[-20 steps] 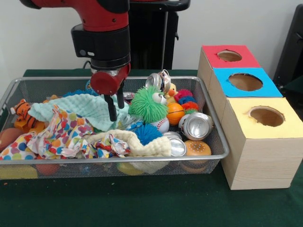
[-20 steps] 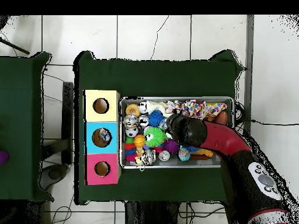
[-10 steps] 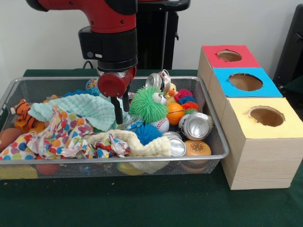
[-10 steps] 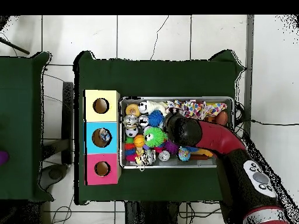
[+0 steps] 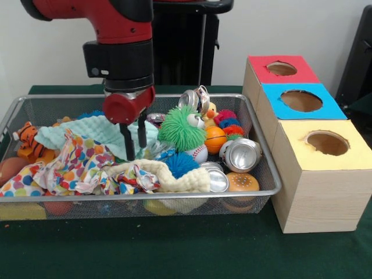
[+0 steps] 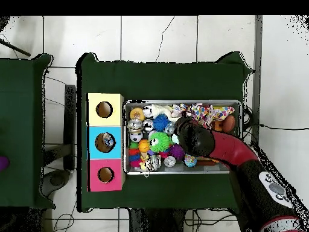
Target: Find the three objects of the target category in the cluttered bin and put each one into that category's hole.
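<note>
The tool (image 5: 134,142) hung over the middle of the wire mesh bin (image 5: 264,168), its two dark fingers (image 5: 129,142) fully open and holding nothing, their tips down at the mint green cloth (image 5: 99,131). Just beside them, toward the boxes, sat the green spiky toy (image 5: 181,128), with a blue spiky ball (image 5: 181,164) in front of it and an orange ball (image 5: 215,138) on its other side. Crushed silver cans lay further that way: one (image 5: 241,154) near the bin's box-side rim, one (image 5: 216,177) at the front rim, one (image 5: 195,100) against the back rim. A polka-dot cloth (image 5: 70,165) and a cream cloth (image 5: 168,177) covered the front of the bin, and a toy tiger (image 5: 28,139) lay at the far end.

The three boxes stood in a row just beside the bin on the green desk (image 5: 174,250): yellow box (image 5: 325,157), blue box (image 5: 299,104), red box (image 5: 279,72), each with a round hole on top. Overhead, the arm (image 6: 226,151) crossed the bin's end away from the boxes; the desk around the bin lay bare.
</note>
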